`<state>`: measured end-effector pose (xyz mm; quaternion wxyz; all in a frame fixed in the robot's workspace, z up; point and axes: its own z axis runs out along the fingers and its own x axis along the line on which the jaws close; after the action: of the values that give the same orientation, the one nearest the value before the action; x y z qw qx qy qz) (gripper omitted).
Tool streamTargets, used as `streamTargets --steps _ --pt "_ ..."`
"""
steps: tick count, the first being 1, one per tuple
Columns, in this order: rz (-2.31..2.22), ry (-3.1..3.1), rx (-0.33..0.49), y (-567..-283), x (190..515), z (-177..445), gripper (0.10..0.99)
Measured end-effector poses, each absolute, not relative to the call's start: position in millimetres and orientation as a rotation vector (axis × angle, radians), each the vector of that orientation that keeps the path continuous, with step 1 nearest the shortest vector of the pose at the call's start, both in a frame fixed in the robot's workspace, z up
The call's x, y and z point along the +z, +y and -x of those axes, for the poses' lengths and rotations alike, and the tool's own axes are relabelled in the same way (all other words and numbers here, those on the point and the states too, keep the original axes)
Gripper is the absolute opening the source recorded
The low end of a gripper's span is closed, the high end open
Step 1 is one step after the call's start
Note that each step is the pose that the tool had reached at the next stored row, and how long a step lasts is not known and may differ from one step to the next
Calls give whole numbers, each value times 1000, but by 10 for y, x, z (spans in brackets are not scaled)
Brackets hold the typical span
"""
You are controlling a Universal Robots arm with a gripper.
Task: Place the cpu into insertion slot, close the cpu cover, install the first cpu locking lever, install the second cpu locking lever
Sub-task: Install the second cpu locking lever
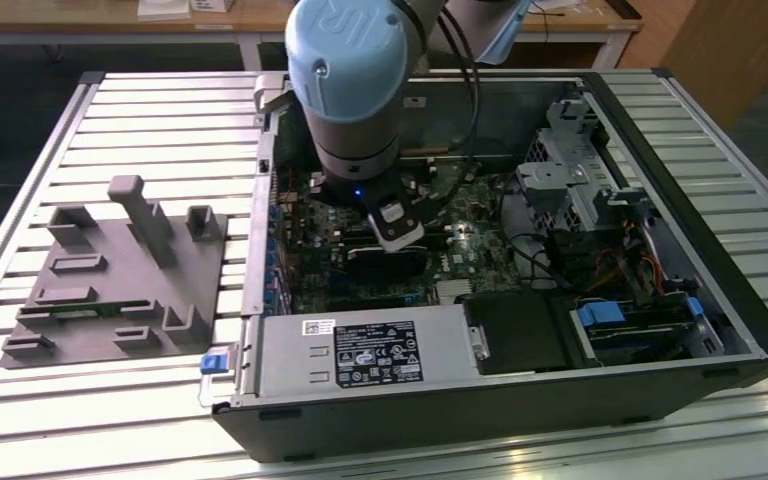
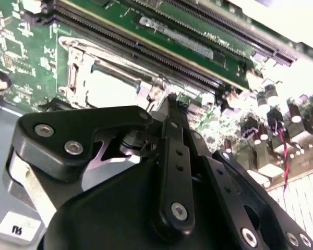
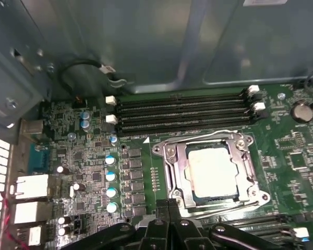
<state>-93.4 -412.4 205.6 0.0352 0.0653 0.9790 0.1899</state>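
Open computer case (image 1: 518, 400): one. Motherboard (image 3: 94, 172): one. Cpu (image 3: 213, 172): one. Cpu cover (image 3: 169, 169): one. Memory slots (image 3: 182, 112): four. Grey fixture (image 1: 111, 290): one.

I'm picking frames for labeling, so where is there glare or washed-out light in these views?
Second wrist view: the upper corner past the memory slots is blown out white, and the cpu glares pale. First wrist view: evenly lit, cpu bright but readable. Exterior view: table slats shine near the front.

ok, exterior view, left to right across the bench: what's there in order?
Grey fixture block → blue latch on the case's corner → labelled silver power supply box → gripper over the green motherboard → blue drive bay clip → black case wall.
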Motion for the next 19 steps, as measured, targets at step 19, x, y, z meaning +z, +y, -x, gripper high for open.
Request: streamTargets --steps 19 --pt "-208 3026 471 -4025 2071 603 106"
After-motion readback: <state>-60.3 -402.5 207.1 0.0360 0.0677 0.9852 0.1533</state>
